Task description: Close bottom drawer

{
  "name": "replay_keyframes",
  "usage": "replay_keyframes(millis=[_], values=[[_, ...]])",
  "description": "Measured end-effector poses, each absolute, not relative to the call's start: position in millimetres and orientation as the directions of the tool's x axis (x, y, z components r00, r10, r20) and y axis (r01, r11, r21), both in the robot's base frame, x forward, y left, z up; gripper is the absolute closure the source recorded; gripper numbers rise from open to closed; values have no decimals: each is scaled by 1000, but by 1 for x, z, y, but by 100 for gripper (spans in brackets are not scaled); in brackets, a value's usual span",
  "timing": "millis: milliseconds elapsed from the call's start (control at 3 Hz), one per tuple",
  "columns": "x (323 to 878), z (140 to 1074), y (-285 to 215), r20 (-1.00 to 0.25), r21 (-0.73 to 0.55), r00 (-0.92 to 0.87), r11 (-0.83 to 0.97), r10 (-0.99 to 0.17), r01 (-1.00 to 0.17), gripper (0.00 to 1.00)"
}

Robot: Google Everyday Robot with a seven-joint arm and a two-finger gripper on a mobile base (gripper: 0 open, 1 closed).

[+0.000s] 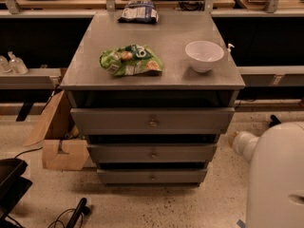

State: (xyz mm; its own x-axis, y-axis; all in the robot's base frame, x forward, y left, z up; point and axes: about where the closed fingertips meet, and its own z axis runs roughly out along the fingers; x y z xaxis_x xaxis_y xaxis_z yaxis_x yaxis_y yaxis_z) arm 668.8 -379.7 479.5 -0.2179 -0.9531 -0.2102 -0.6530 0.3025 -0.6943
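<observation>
I record the bottom drawer (152,176) lowest in the cabinet (175,75), a cardboard box (64,153) beside its left, my arm (278,175) low right, the gripper in view, its grip impossible to tell.

Dim warm light, soft blur, deep shadows; gripper in frame

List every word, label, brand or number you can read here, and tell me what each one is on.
No text here can be read.
Green snack bag: printed, but too blurred to read.
Blue-and-white bag at the back of the cabinet top: print too blurred to read.
Bottom drawer: no lettering seen on its front.
Gripper: in view at the end of the white arm at lower right.
</observation>
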Motion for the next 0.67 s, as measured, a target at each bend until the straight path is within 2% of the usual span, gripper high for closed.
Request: replay_keyframes(millis=[333, 667], values=[[668, 531, -396, -221, -748, -264, 337, -939, -572, 100], [667, 529, -398, -221, -746, -266, 339, -938, -573, 100]])
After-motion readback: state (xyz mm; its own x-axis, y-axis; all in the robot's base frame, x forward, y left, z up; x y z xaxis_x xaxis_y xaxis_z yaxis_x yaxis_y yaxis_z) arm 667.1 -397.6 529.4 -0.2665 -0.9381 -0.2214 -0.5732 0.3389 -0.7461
